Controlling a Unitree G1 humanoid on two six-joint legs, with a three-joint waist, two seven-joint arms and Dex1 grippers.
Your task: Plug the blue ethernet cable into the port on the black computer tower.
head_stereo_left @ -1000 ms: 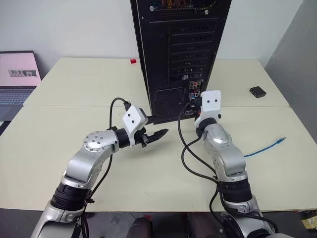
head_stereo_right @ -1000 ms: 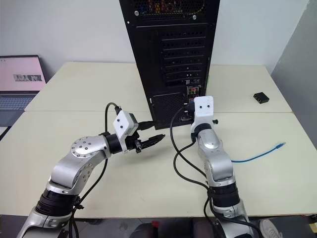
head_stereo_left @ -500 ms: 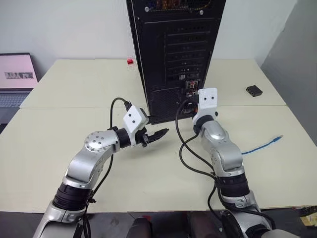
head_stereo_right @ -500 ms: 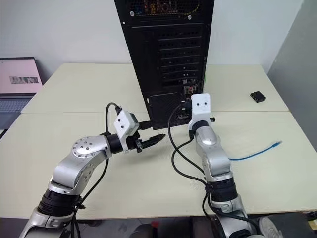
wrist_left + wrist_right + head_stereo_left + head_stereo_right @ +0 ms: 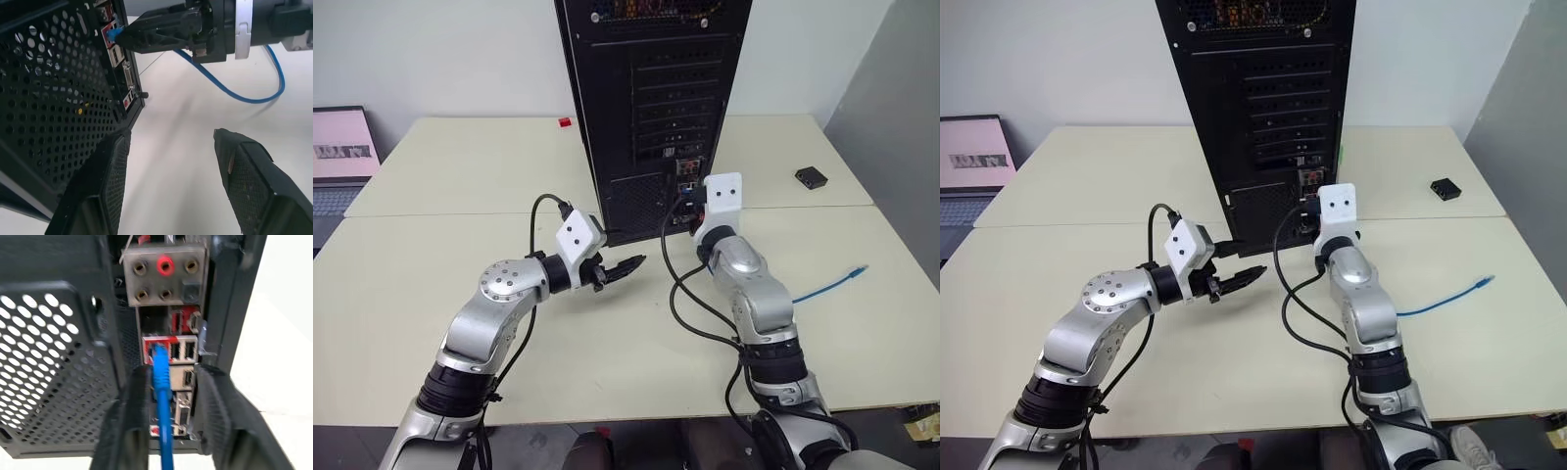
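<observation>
The black computer tower (image 5: 651,108) stands upright at the middle back of the table (image 5: 431,284), rear panel facing the robot. Low on that panel sits the port (image 5: 155,348), with one end of the blue ethernet cable (image 5: 161,382) in it — the other end lies on the table well to the right (image 5: 832,284). A small box (image 5: 810,177) rests behind that, a laptop (image 5: 337,157) far left.

The left gripper (image 5: 628,265) hovers before the tower's lower left corner — the right gripper (image 5: 146,34) at the port.
</observation>
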